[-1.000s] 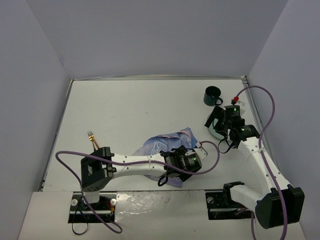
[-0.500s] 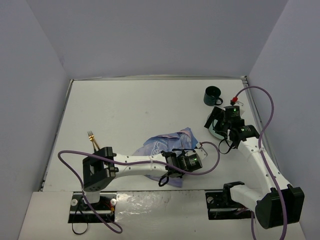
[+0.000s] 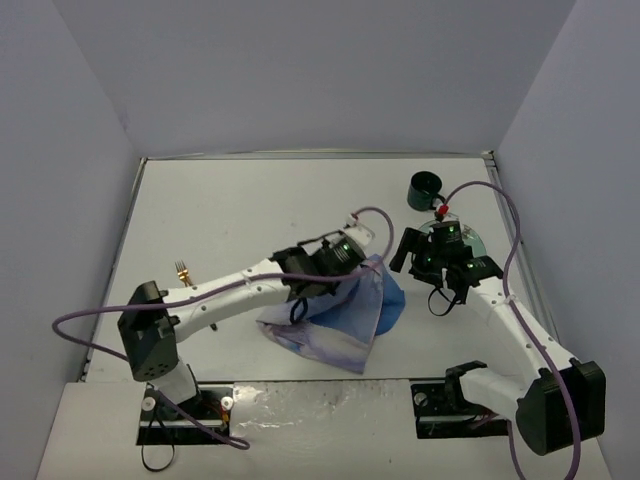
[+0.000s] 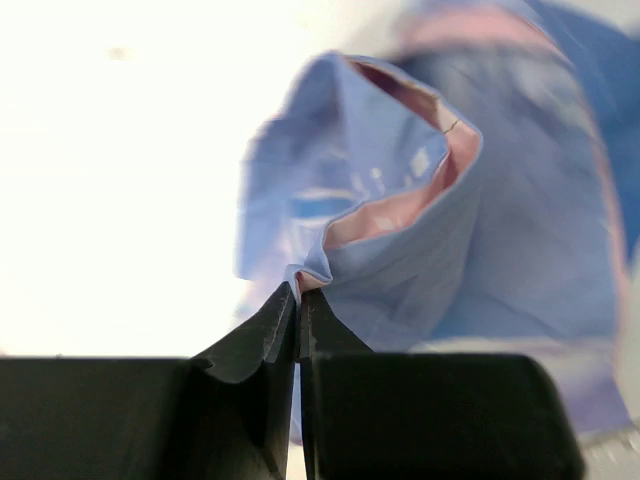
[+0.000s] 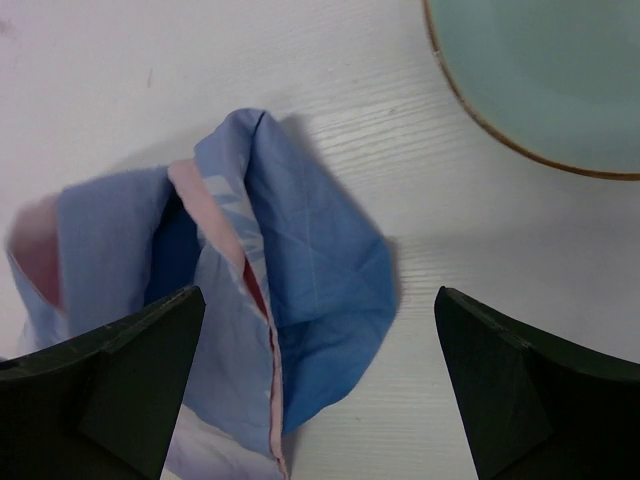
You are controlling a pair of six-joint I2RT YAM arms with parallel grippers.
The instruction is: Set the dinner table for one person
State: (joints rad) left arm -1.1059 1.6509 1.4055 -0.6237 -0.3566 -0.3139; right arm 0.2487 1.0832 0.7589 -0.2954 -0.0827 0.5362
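On the white dinner table (image 3: 240, 205), my left gripper (image 3: 352, 266) is shut on a pinched fold of the blue cloth (image 3: 338, 322) and holds it raised. The rest of the cloth hangs and drapes down to the tabletop. In the left wrist view the jaws (image 4: 298, 291) meet on the cloth's pink-backed edge (image 4: 312, 279). My right gripper (image 3: 408, 262) is open just right of the cloth. In its wrist view the fingers (image 5: 150, 350) straddle the cloth's dark blue corner (image 5: 325, 280) from above, apart from it.
A teal plate (image 3: 470, 240) with a gold rim (image 5: 470, 110) lies partly under the right arm. A dark green mug (image 3: 424, 190) stands behind it at the back right. A gold fork (image 3: 183, 272) lies at the left, near the left arm's base.
The left gripper shut on the cloth near the front, then lifted it up and back, stretching it out. The right arm moved slightly left toward the cloth.
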